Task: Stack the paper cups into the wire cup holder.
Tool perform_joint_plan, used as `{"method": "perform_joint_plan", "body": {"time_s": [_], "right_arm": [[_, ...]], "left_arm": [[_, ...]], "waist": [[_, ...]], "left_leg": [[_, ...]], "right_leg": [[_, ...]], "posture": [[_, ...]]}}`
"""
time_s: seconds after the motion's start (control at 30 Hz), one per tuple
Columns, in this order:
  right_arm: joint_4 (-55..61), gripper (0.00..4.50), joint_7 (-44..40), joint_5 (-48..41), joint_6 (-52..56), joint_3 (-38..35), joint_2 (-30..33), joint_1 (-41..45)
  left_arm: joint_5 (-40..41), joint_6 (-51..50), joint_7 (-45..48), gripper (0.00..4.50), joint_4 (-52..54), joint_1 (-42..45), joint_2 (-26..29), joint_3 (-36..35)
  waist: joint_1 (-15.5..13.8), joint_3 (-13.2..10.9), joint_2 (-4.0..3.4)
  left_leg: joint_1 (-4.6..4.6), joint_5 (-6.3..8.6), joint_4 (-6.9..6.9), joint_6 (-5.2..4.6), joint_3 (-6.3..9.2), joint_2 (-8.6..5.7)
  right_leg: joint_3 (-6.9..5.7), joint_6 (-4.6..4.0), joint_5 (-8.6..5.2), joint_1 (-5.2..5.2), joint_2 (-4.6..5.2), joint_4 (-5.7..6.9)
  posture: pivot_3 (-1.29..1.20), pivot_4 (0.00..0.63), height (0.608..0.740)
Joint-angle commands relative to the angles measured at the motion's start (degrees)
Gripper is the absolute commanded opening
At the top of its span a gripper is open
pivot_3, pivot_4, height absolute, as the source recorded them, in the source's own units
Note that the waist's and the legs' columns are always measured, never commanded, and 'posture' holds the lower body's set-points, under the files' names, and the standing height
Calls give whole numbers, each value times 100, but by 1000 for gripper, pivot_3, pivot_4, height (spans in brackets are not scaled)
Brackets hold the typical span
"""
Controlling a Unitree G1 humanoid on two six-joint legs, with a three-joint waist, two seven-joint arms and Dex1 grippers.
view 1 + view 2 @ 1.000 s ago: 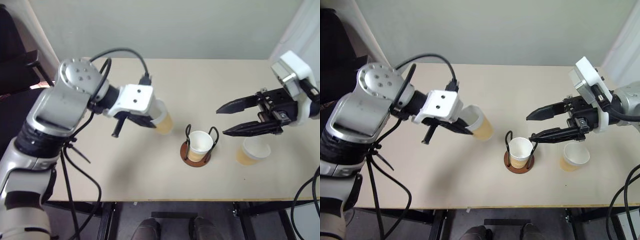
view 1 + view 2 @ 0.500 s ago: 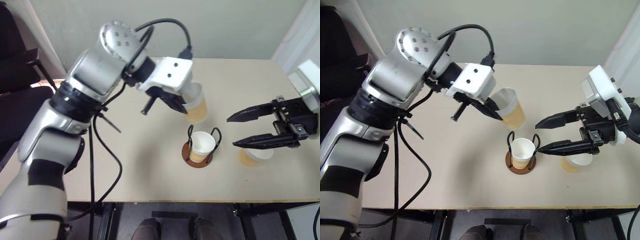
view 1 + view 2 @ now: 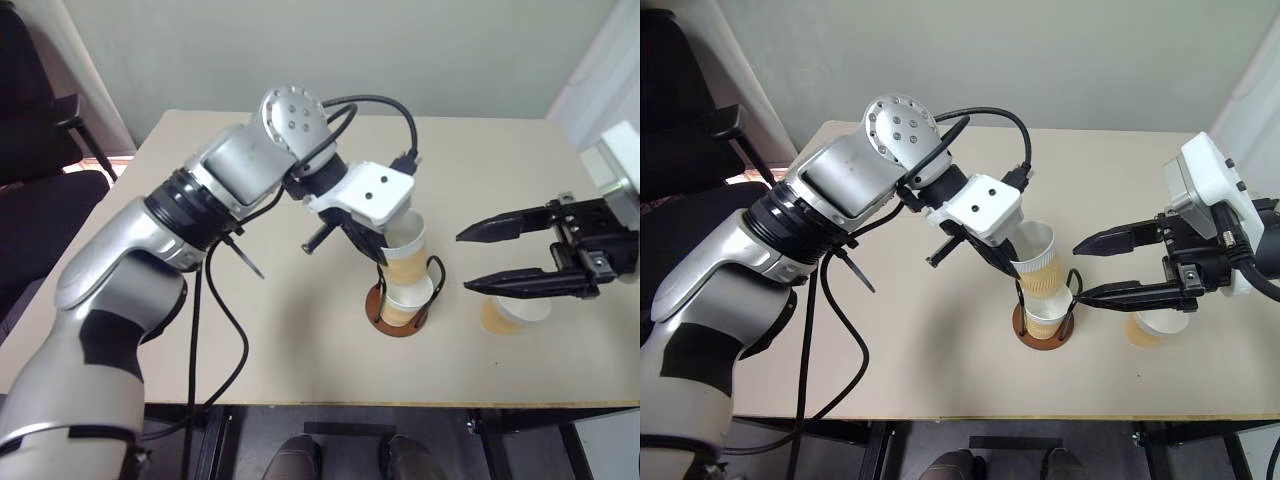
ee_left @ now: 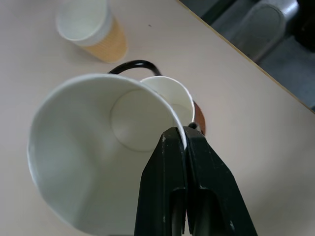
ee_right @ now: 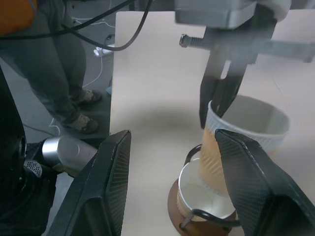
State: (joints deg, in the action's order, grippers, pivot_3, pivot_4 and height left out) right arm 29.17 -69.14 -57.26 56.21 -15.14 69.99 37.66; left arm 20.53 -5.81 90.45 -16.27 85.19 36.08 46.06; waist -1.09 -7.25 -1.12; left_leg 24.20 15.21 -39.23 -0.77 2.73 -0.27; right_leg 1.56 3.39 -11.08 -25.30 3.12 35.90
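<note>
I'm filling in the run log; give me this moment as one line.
left end effector: shut on held cup | held cup: above cup in holder | right end effector: open, empty | spare cup: on table

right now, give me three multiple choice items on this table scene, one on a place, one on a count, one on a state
1. Where is the tan paper cup pinched by the left gripper?
A. Over the cup in the black wire holder with the round reddish-brown base
B. Flat on the table's left edge
C. On the chair

2. How many tan paper cups are there?
A. One
B. Three
C. Five

3. How does the right gripper stand?
A. Shut on a cup
B. Open, holding nothing
C. Clamped on the holder's base

Answers:
1 A: the held cup in the left gripper hangs tilted just above the cup in the wire holder.
2 B: held, in the holder, and a loose cup on the beige table.
3 B: the right gripper shows spread black fingers above the loose cup.
</note>
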Motion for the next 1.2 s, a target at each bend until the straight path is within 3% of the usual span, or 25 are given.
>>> {"method": "perform_joint_plan", "body": {"time_s": [0.03,0.43,0.87,1.2], "right_arm": [[70,2803,3,-100,-105,-224,130,-3],[59,2803,-80,-210,-170,-280,284,-142],[114,2803,-15,-286,-188,-409,387,-298],[34,2803,-239,-191,-149,-749,819,-758]], "left_arm": [[-136,149,205,21,79,-64,-62,11],[-532,0,205,21,123,-203,-484,-193],[-494,46,205,21,125,-237,-470,-146],[-438,199,205,21,27,-227,-446,-79]], "waist": [[-1,0,0],[-18,0,0],[-21,0,-1],[-32,1,-1]], "left_leg": [[0,0,-2,0,0,0],[-1,0,-10,-1,-5,0],[-1,3,-26,-6,-5,0],[-2,9,-39,-16,-7,0]], "right_leg": [[0,1,1,1,0,0],[1,7,3,4,-1,2],[1,13,6,11,-1,4],[2,15,5,19,0,3]], "posture": [[0,150,740],[0,150,740],[0,150,740],[0,150,740]]}}
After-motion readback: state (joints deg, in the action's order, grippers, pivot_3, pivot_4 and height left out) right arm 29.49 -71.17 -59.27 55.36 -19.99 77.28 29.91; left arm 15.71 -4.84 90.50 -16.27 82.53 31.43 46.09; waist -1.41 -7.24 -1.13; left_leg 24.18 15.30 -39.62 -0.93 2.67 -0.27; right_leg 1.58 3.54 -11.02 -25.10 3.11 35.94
